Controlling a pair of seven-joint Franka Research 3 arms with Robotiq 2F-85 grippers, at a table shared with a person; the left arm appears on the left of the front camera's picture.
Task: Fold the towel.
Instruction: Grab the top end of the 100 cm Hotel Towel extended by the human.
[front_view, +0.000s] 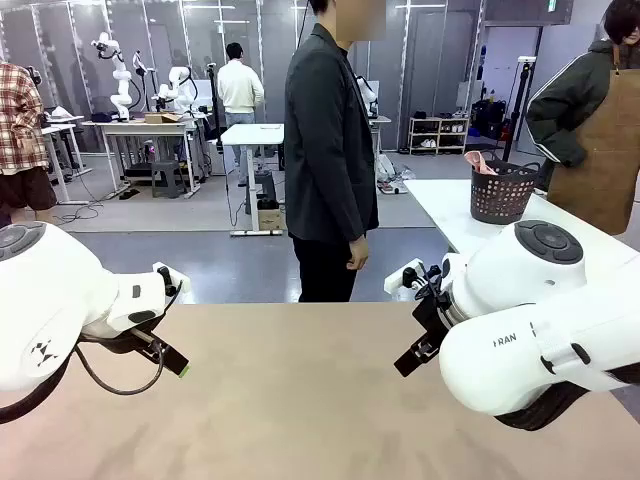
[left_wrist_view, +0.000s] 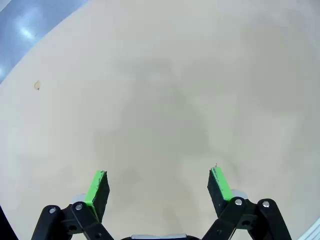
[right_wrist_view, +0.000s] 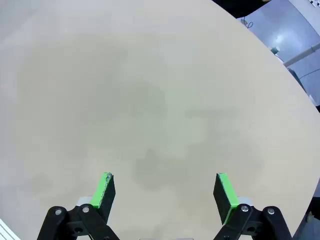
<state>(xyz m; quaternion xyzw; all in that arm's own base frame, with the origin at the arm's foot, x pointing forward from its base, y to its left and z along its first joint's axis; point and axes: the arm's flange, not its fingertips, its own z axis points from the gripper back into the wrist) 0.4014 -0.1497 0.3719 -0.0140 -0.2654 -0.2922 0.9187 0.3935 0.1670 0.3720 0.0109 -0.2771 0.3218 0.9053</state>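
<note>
A bit of salmon-pink cloth (front_view: 480, 162), likely the towel, pokes out of the dark basket (front_view: 502, 192) on the white table at the back right; most of it is hidden inside. My left gripper (front_view: 172, 360) (left_wrist_view: 157, 187) hovers open over the bare tan table (front_view: 300, 400) on the left, nothing between its green pads (left_wrist_view: 97, 187). On the right, my right gripper (front_view: 412, 355) (right_wrist_view: 165, 195) is also open above bare tabletop, its pads (right_wrist_view: 226, 192) wide apart.
A person in a dark jacket (front_view: 325, 150) stands at the far edge of the tan table, hands down. Another person in a brown apron (front_view: 605, 140) stands by the basket's white table (front_view: 450, 215).
</note>
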